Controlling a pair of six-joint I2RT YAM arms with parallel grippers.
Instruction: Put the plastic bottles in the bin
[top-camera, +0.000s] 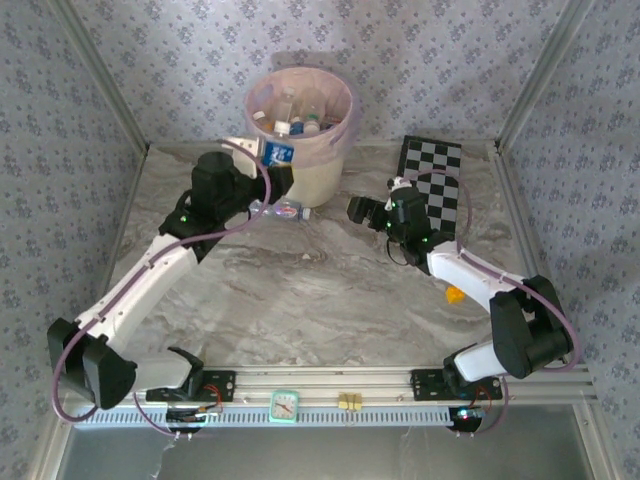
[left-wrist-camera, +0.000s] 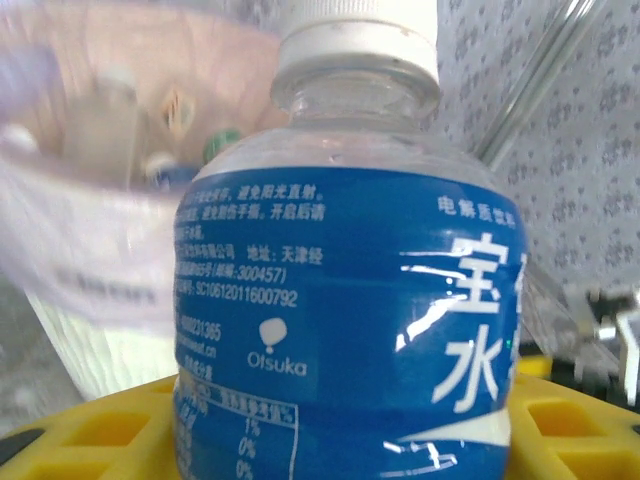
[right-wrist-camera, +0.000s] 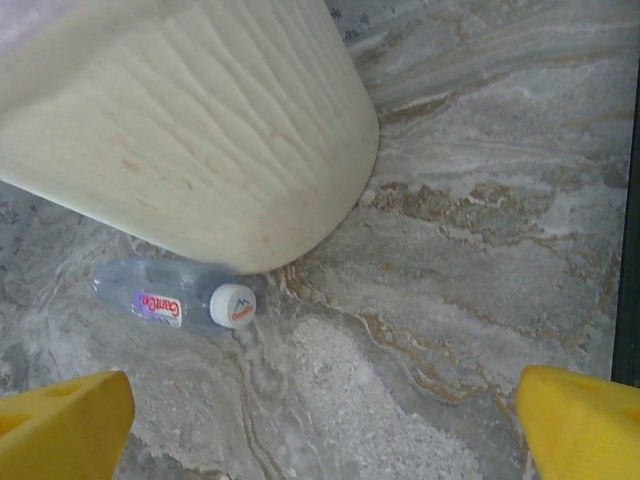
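The bin (top-camera: 318, 172), a cream-white wastebasket with a pink bag over its rim, stands at the back of the table with several plastic bottles (top-camera: 290, 122) inside. My left gripper (top-camera: 268, 165) is shut on a clear bottle with a blue label (left-wrist-camera: 340, 300) and a white cap, held upright beside the bin's left rim; its yellow fingers (left-wrist-camera: 95, 430) flank the bottle's lower part. Another clear bottle (right-wrist-camera: 165, 298) with a white cap lies on its side against the bin's foot (top-camera: 283, 211). To the right of that bottle, my right gripper (top-camera: 360, 210) is open with nothing between its fingers (right-wrist-camera: 60, 420).
A black-and-white checkerboard (top-camera: 440, 170) lies flat at the back right, behind the right arm. A small orange object (top-camera: 455, 295) sits on the marble tabletop (top-camera: 300, 290) by the right forearm. Patterned walls close in the back and sides.
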